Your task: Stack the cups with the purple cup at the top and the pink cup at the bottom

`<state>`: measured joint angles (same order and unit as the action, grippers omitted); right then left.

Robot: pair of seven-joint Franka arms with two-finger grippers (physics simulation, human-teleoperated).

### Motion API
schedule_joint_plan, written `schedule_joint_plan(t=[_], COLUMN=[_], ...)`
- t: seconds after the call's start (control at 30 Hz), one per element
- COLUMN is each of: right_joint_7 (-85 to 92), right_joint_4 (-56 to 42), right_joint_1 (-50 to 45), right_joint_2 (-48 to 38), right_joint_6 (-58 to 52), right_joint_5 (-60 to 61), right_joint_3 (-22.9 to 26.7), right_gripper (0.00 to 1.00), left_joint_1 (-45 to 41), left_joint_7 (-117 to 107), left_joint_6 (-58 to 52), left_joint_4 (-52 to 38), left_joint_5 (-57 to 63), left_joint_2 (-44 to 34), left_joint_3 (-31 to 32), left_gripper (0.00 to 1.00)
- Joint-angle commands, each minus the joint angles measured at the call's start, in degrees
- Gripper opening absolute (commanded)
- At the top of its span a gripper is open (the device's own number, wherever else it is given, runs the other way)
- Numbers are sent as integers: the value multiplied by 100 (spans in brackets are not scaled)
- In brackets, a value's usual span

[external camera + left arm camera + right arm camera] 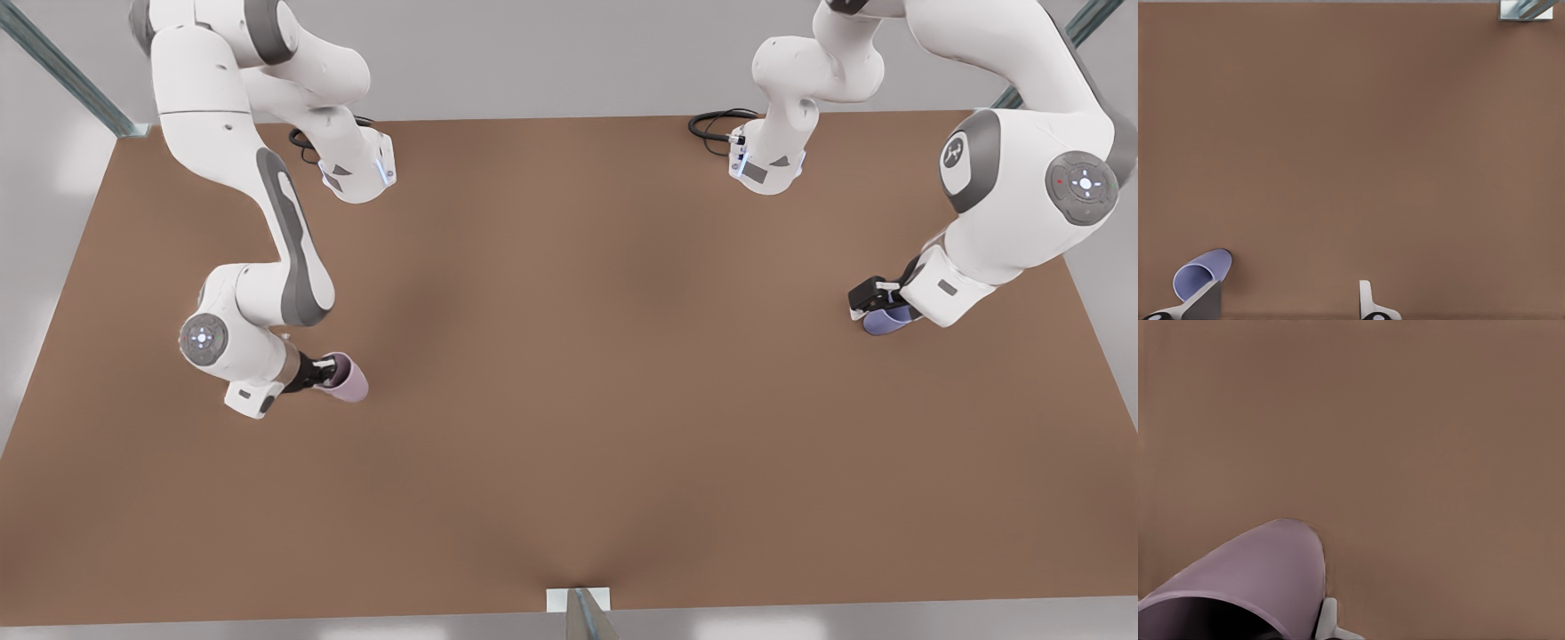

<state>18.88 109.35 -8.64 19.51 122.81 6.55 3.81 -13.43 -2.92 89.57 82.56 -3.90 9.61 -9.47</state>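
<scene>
Front view: a brown table (569,427) carries two white Franka arms, one on each side, both bent down low toward the tabletop.
Left gripper (876,307): on the front view's right, wrist angled down and toward the middle of the table; its dark fingers sit at the purple cup.
Left fingers (1367,297): spread; in the left wrist view one finger lies against the cup's rim, the other stands well apart over bare table.
Purple cup (887,322): on the table at the front view's right, partly under the left gripper; in the left wrist view (1201,273) its open mouth faces the camera.
Right gripper (318,372): on the front view's left, forearm folded down, wrist pointing toward the middle of the table.
Right fingers (1327,621): one pale finger presses the cup's outer wall; the grip appears pinched on the cup wall.
Pink cup (347,378): tilted at the right gripper's tip, dark mouth toward the wrist; large in the right wrist view (1251,573).
Cups: well apart, on opposite sides of the table.
</scene>
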Motion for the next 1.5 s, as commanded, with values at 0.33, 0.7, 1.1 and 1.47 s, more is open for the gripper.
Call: schedule_joint_plan(t=[0.33, 0.7, 1.1, 1.47], right_joint_7=[-2573, -5798, -6080, -6080], right_joint_4=[-476, -2260, -2436, -2374], right_joint_1=[-2010, -3117, -3161, -3232], right_joint_2=[158, 1441, 2065, 2232], right_joint_6=[-21, -566, -531, -214], right_joint_5=[31, -453, -769, -532], right_joint_3=[-38, -372, -372, -381], right_gripper=[21, 21, 21, 100], left_joint_1=[-2, -2, 1228, 2187], left_joint_7=[11, 29, 2216, 2612], left_joint_6=[-19, -19, 323, 2477], left_joint_4=[-3, -3, 901, 2730], left_joint_5=[4, 21, 267, 294], left_joint_2=[-12, 14, 173, 392], left_joint_3=[-19, -46, -125, -134], left_gripper=[100, 100, 100, 100])
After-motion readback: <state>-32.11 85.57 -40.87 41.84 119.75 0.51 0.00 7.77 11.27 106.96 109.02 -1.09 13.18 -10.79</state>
